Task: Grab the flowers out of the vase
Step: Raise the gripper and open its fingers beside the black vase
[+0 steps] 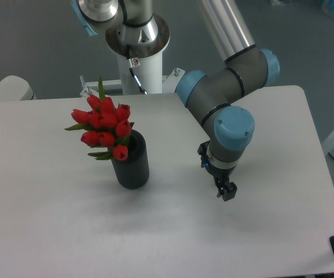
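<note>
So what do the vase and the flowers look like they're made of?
The vase: matte black, finely ribbed sides with no shine, possibly plastic or coated ceramic; the picture leaves that open. The flowers: uniformly bright red buds with stiff green leaves, likely artificial plastic or fabric, though real tulips can't be excluded.

The small dark two-finger gripper (226, 191) has its jaws apart. The red tulip bunch (105, 124) covers most of the short ribbed matte black vase (132, 165) mouth, stems hidden inside. The silver-grey arm with blue joint caps (230, 87) gets cut off at the top edge.
</note>
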Tool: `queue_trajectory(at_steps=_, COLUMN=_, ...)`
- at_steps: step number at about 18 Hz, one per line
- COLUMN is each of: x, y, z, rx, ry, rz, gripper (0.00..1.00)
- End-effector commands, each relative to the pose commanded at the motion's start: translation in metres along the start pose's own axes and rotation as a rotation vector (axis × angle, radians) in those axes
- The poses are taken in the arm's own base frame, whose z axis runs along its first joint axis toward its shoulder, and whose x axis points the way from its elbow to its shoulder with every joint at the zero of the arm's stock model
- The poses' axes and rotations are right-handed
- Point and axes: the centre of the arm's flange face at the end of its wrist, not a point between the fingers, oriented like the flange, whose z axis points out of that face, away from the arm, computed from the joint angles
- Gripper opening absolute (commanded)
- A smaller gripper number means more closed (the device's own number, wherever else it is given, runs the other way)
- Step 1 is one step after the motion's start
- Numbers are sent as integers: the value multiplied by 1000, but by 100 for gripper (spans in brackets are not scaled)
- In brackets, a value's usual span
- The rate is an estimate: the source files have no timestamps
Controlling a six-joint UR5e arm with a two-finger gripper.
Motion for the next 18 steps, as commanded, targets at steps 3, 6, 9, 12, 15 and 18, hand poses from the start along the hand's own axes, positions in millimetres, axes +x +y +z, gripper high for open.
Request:
queue_trajectory(at_steps=3, x=-1, y=20, z=-5, rx=107, ry=-13, rz=-48, gripper=100)
queue_trajectory(at_steps=6, x=2, y=37, z=-19, rx=272, ry=-32, rz=-101, gripper=100)
queue_trajectory(at_steps=9, x=9, y=41, z=-31, rx=349, ry=-14, rz=-129, gripper=100)
queue_trajectory(at_steps=12, x=15, y=49, z=-47, rx=465, ry=-38, rz=-165, gripper=100)
queue_trajectory(at_steps=15, x=30, y=63, z=-64, rx=545, ry=-20, rz=-203, gripper=100)
queue_trajectory(at_steps=18, x=52, y=57, z=-74, rx=579, ry=5, rz=-176, gripper=100)
